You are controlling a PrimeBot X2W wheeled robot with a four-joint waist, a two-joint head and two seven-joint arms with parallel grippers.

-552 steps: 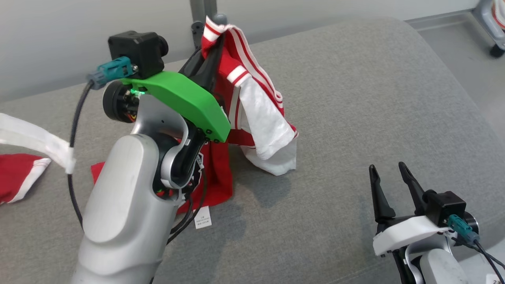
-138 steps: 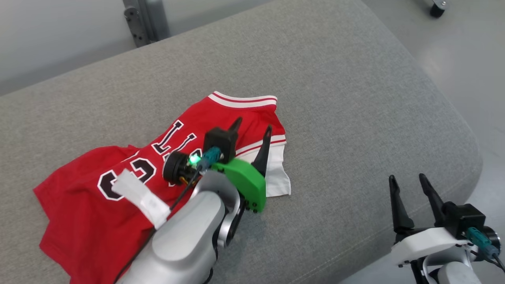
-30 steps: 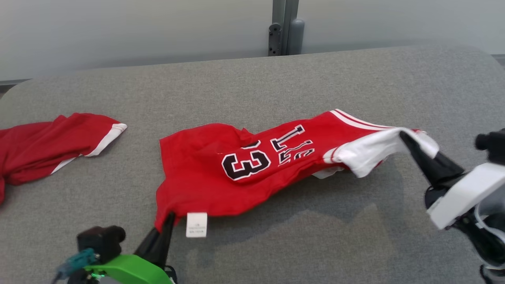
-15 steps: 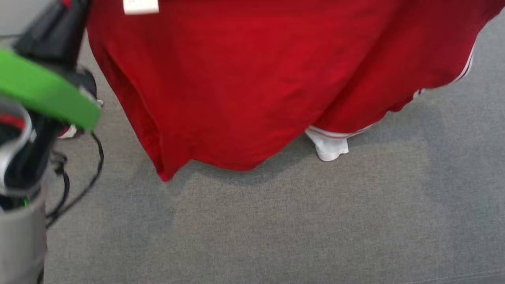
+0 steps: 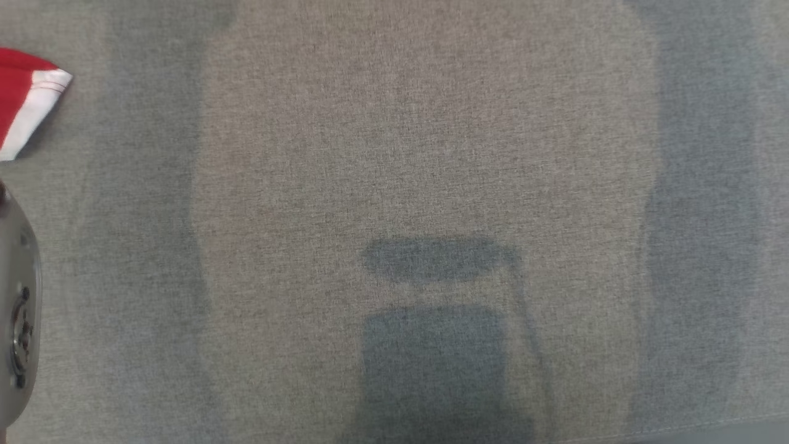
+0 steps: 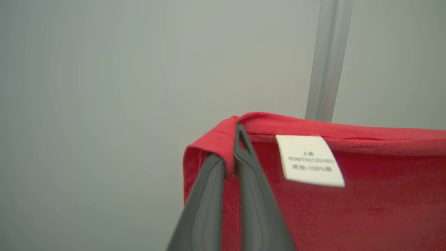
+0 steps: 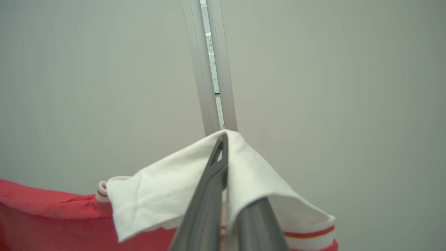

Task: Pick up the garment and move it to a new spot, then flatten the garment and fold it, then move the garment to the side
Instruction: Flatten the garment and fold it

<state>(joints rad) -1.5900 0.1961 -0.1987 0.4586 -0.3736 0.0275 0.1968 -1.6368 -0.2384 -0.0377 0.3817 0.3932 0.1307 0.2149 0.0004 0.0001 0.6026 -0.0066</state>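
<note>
The garment is a red jersey (image 6: 348, 209) with a white care label (image 6: 310, 160) and a white sleeve (image 7: 156, 195) trimmed in red and white. It hangs in the air in front of a pale wall. My left gripper (image 6: 230, 150) is shut on the red hem corner, and cloth wraps over one fingertip. My right gripper (image 7: 224, 157) is shut on the white sleeve, which drapes over both fingers. The red body (image 7: 41, 216) stretches away to the lower left in the right wrist view.
The head view looks straight down on the grey cushion (image 5: 431, 154), with shadows across it. A red and white piece of cloth (image 5: 24, 98) lies at its far left edge, above a silver arm part (image 5: 15, 308). A metal post (image 7: 210, 69) stands against the wall.
The garment went from lying stretched on the cushion to hanging lifted between both grippers. The head camera has tilted down, and the red cloth that crossed its top has left that view.
</note>
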